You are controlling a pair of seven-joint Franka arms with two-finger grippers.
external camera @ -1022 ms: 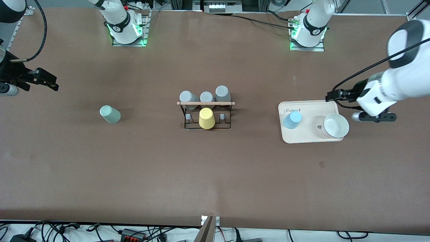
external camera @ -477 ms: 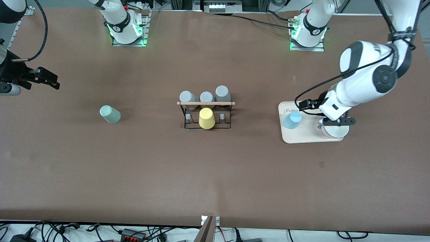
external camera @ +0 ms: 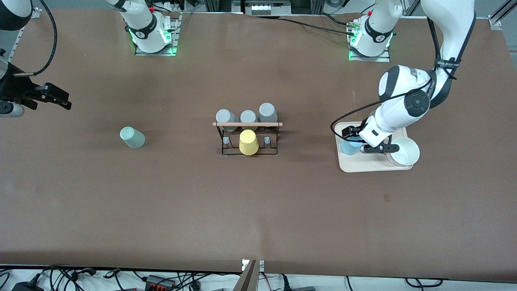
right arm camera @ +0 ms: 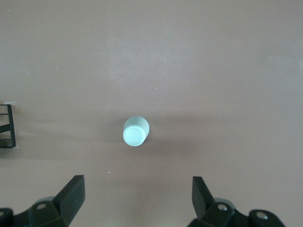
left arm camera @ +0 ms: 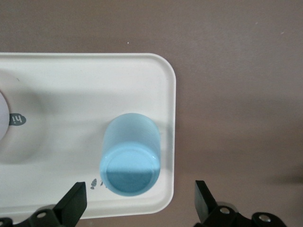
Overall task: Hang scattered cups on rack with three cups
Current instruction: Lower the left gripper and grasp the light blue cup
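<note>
The light blue cup (external camera: 346,148) stands on the cream tray (external camera: 363,165), partly covered by my left gripper (external camera: 348,133). That gripper hangs open over it. In the left wrist view the blue cup (left arm camera: 130,161) sits near the tray's corner, just ahead of the open left gripper (left arm camera: 139,205). The pale mint cup (external camera: 132,137) stands on the bare table toward the right arm's end. My right gripper (external camera: 60,101) is open and empty, up over that end of the table. The right wrist view shows the mint cup (right arm camera: 135,132) ahead of the right gripper (right arm camera: 138,194). The black wire rack (external camera: 248,150) with its wooden rod stands mid-table.
The rack holds a yellow cup (external camera: 248,142) on its nearer row and three grey cups (external camera: 248,117) on the farther row. A white bowl (external camera: 405,151) sits on the tray beside the blue cup. A corner of the rack (right arm camera: 7,125) shows in the right wrist view.
My left arm has swung in from the table's end, across the tray, and now holds its gripper over the blue cup. The right gripper has barely moved.
</note>
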